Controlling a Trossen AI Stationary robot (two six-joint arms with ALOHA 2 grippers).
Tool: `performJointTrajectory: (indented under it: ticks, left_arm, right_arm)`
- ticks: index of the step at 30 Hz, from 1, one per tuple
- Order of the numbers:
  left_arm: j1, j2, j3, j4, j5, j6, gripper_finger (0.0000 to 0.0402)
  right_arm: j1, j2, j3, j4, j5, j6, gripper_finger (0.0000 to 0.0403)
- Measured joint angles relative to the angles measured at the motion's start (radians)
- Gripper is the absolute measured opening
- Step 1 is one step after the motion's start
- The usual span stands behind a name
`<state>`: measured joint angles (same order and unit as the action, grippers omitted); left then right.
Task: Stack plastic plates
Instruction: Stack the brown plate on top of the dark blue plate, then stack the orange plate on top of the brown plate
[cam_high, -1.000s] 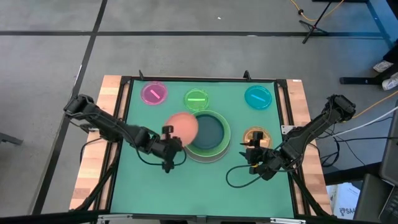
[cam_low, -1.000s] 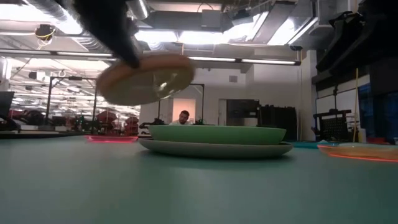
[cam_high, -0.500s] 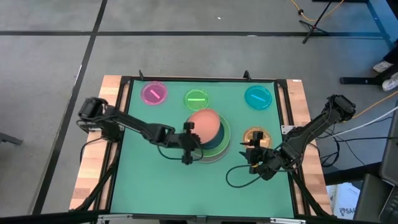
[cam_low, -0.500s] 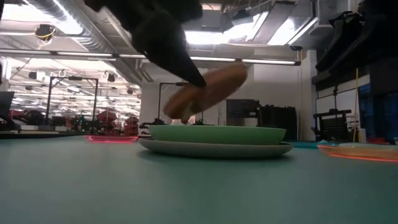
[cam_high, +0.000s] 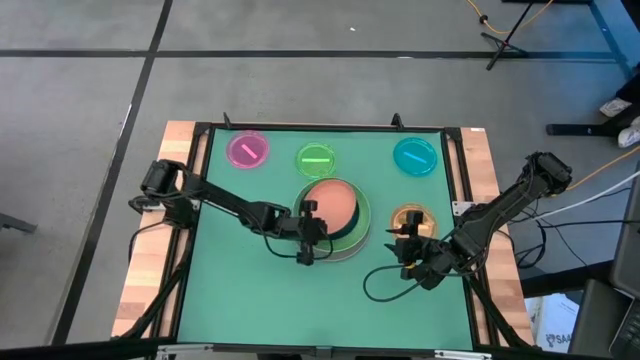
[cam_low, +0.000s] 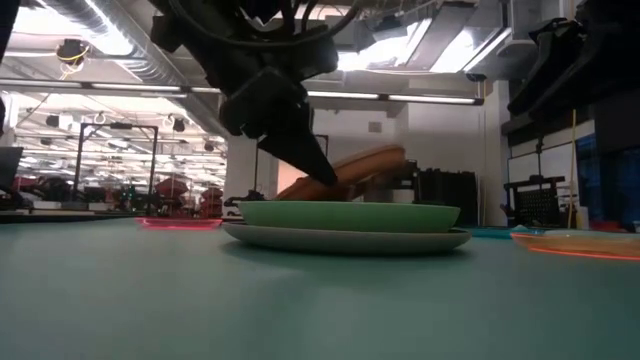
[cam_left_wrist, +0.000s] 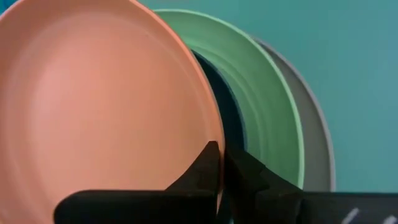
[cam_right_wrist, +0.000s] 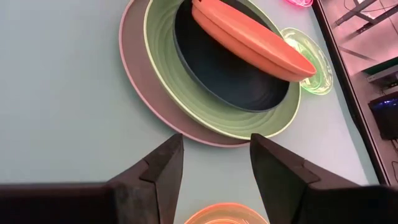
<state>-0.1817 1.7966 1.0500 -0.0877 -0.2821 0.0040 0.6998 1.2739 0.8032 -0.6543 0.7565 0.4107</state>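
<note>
While the salmon plate (cam_high: 331, 203) hangs tilted over the stack, the left gripper (cam_high: 308, 222) grips its rim at about seven o'clock of the pile, fingers pinched tight on the plate's edge as the left wrist view shows. The stack sits mid-table: a grey plate (cam_right_wrist: 138, 93) at the bottom, a light green plate (cam_right_wrist: 163, 78) on it, and a dark teal plate (cam_right_wrist: 230, 78) nested inside. In the low view the salmon plate slants, its gripped side low and close to the green rim, its far edge raised; whether it touches the teal plate I cannot tell.

To finish this step well, I judge the plate should be levelled and centred over the teal one before the fingers part, with the release made low so it does not slide or bounce off toward three o'clock. The fingers should open only a little, since the lower one sits close to the green rim and a wide opening could nudge the pile.

Along the far edge, at eleven, twelve and one o'clock of the stack, lie the small pink plate (cam_high: 248, 150), small green plate (cam_high: 316, 158) and small blue plate (cam_high: 414, 155). The right gripper (cam_high: 408, 248) waits at four o'clock, its fingers spread apart and empty, right by the small orange plate (cam_high: 412, 218).
</note>
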Motion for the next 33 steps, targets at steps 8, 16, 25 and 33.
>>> performJointTrajectory:
  ticks: [8,16,25,33]
  left_arm:
    - [0.0,0.0,0.0,-0.01,0.009,-0.001,0.0031]
    - [-0.002,-0.004,0.0,-0.012,0.008,-0.002,0.0088]
    - [-0.054,-0.07,-0.001,-0.063,0.004,-0.042,0.0097]
    - [-0.128,-0.071,0.0,-0.071,-0.023,-0.107,0.0098]
  right_arm:
    - [0.0,0.0,0.0,-0.001,-0.009,0.002,0.0179]
    - [0.0,0.0,0.0,0.0,-0.06,0.023,0.0179]
    - [0.0,0.006,0.0,-0.005,-0.267,0.157,0.0179]
    - [0.0,0.06,-0.103,-0.006,-0.364,0.305,0.0179]
